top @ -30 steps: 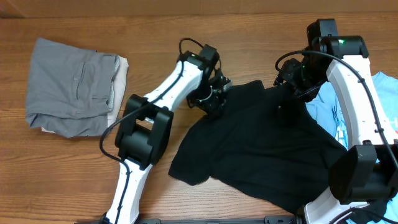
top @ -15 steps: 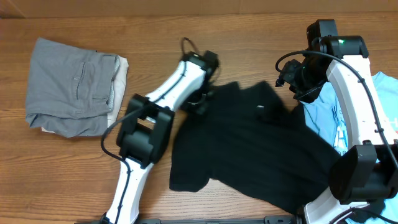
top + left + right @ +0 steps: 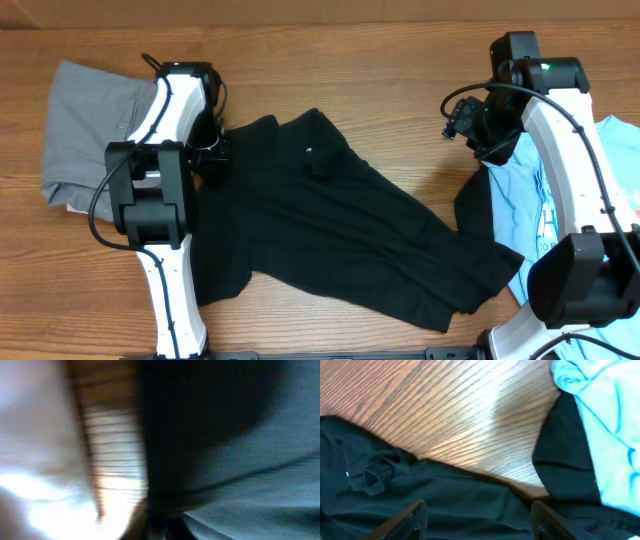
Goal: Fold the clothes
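A black shirt [image 3: 350,225] is seen spread and rumpled across the middle of the worktop [image 3: 350,60], and every place here is given from it. Its collar, marked by a small white label [image 3: 309,152], is turned toward the far side of the worktop.

The left pincer [image 3: 213,150] is found at the shirt's far-left corner, touching the cloth. It is closed on the cloth; the left wrist view is blurred, and only dark fabric, a strip of wood grain and a pale smear are made out there.

Just left of the shirt, beyond the left arm, folded grey trousers [image 3: 85,130] are laid, with a pale garment's edge [image 3: 68,207] shown beneath them.

The right pincer [image 3: 479,522] is held above the worktop off the shirt's far-right side, apart from the cloth. Its fingers [image 3: 415,520] are spread wide and nothing is held between them.

At the shirt's right end a light blue shirt [image 3: 590,190] is laid, and a dark flap of the black shirt is pressed against its left border. In the right wrist view this flap is seen touching the blue cloth, with wood grain shown between the flap and the collar.
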You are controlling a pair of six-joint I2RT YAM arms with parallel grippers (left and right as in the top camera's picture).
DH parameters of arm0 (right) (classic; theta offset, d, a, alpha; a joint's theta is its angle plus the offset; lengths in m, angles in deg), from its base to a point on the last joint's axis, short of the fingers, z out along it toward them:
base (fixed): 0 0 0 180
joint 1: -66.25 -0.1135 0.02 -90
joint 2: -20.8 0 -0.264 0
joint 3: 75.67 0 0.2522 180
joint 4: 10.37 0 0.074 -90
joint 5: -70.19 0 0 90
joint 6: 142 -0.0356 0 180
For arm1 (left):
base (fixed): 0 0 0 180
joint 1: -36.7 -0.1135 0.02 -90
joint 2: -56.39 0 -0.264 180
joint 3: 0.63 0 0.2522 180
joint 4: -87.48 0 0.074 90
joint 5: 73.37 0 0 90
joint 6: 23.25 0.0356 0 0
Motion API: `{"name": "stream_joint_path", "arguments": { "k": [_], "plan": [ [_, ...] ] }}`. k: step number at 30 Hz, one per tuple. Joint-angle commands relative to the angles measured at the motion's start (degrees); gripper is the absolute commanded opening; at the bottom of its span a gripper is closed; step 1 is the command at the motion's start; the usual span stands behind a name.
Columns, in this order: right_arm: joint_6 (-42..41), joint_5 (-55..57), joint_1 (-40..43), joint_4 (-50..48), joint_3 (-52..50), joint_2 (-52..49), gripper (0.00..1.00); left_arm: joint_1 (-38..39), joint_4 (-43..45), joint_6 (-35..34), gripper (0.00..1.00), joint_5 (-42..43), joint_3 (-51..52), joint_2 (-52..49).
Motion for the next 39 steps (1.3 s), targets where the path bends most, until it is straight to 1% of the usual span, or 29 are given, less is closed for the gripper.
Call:
{"name": "stream_joint_path", "arguments": {
  "k": [1,2,4,8,10,12,15,18,20,22,24,30,32,35,39],
  "plan": [
    [0.50,-0.26,-0.85,-0.90,1.68,2.34,0.70,2.86,-0.11,4.46,0.25,7.48,-0.13,2.27],
    [2.05,-1.88,-1.42,-1.73,1.66,2.32,0.70,3.43,-0.20,4.85,0.29,7.72,-0.59,3.45],
    [5.55,-5.35,-2.64,-3.39,1.51,2.23,0.70,4.22,-0.39,4.85,0.33,7.69,-1.27,5.68],
    [8.02,-7.06,-8.09,-8.87,-1.42,1.84,0.71,5.27,-0.04,4.81,0.55,7.67,-2.67,11.26],
    [8.00,-7.06,-11.82,-12.92,-4.07,1.16,0.75,5.27,0.22,4.81,0.63,7.67,-2.91,13.55],
    [7.98,-6.84,-15.52,-17.42,-6.93,0.24,0.81,5.18,0.35,4.81,0.67,7.58,-2.91,15.34],
    [7.89,-6.38,-20.28,-25.16,-11.17,-1.64,0.83,4.55,0.00,4.76,0.70,6.49,-2.91,17.03],
    [7.21,-5.25,-23.58,-31.63,-14.56,-4.22,0.82,4.15,-1.14,4.79,0.70,6.43,-2.91,17.51],
    [5.66,-2.10,-24.94,-33.81,-15.72,-6.47,0.76,4.02,-1.99,4.79,0.69,6.43,-2.91,17.51],
    [5.31,-0.31,-25.62,-34.23,-15.72,-8.81,0.68,4.02,-2.51,4.79,0.69,6.43,-2.91,17.51],
    [5.29,-0.37,-25.73,-34.62,-15.72,-10.47,0.58,4.04,-2.69,4.79,0.69,6.43,-2.91,17.53],
    [4.46,-2.58,-25.83,-38.25,-15.72,-14.34,0.57,4.04,-2.93,4.76,0.68,6.62,-2.91,17.51],
    [4.44,-3.39,-25.88,-38.80,-15.72,-14.40,0.57,4.04,-3.04,4.76,0.69,6.62,-2.91,17.51],
    [4.61,-3.37,-25.86,-37.94,-14.97,-14.10,0.54,4.04,-3.41,4.76,0.69,6.62,-2.91,17.51],
    [6.91,-3.39,-25.53,-36.98,-13.86,-12.11,0.55,4.04,-3.56,4.76,0.69,6.60,-2.91,17.53]
  ]
}}
